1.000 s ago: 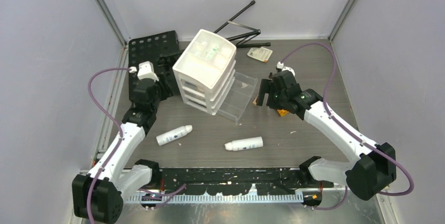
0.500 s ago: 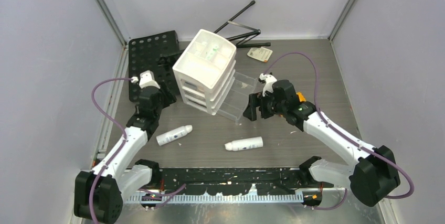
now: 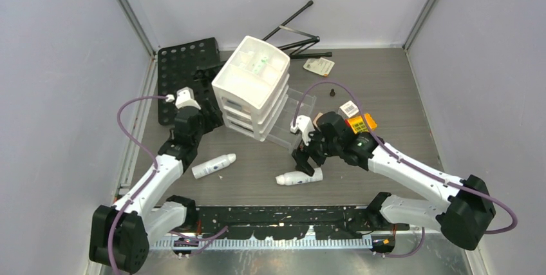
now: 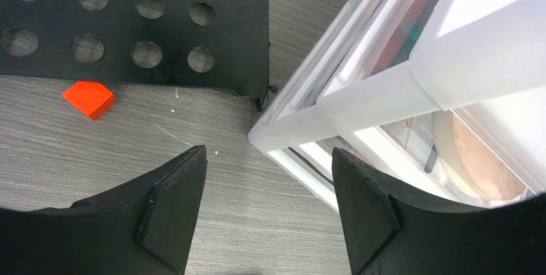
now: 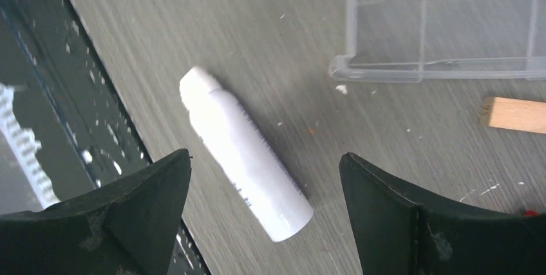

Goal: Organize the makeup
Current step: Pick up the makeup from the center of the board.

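Currently: two white plastic bottles point(image 5: 244, 159), flat.
Right bottle point(image 3: 293, 178) points nine o'clock, left bottle point(image 3: 214, 166) two; left fingers point(image 4: 174, 210), right fingers point(image 5: 148, 204) spread.

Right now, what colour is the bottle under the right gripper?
White bottle; clearest in the right wrist view.
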